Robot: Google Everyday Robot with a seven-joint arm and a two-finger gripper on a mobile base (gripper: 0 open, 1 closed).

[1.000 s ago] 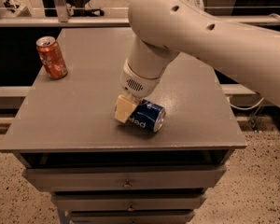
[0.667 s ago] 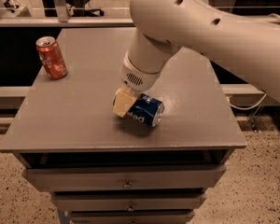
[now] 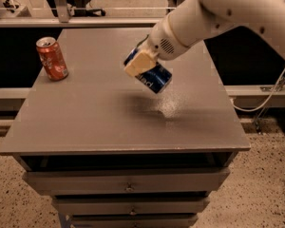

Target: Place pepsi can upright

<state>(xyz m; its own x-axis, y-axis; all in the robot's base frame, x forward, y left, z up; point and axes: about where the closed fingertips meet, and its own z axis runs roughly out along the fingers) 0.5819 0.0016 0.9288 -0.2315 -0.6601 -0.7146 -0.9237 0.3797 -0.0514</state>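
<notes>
The dark blue pepsi can (image 3: 153, 77) with white lettering hangs tilted in the air above the middle of the grey table (image 3: 99, 122). My gripper (image 3: 141, 64) is shut on it, one cream finger pad (image 3: 139, 62) lying across its near side. The can's shadow falls on the tabletop below it. The white arm comes in from the upper right.
A red-orange soda can (image 3: 52, 58) stands upright near the table's back left corner. The table has drawers under its front edge (image 3: 128, 186). A cable (image 3: 270, 91) and a ledge lie to the right, and speckled floor surrounds the table.
The pepsi can lay on its side on the table with the gripper at it. Now the gripper has lifted it off the surface, tilted, and the arm has risen.
</notes>
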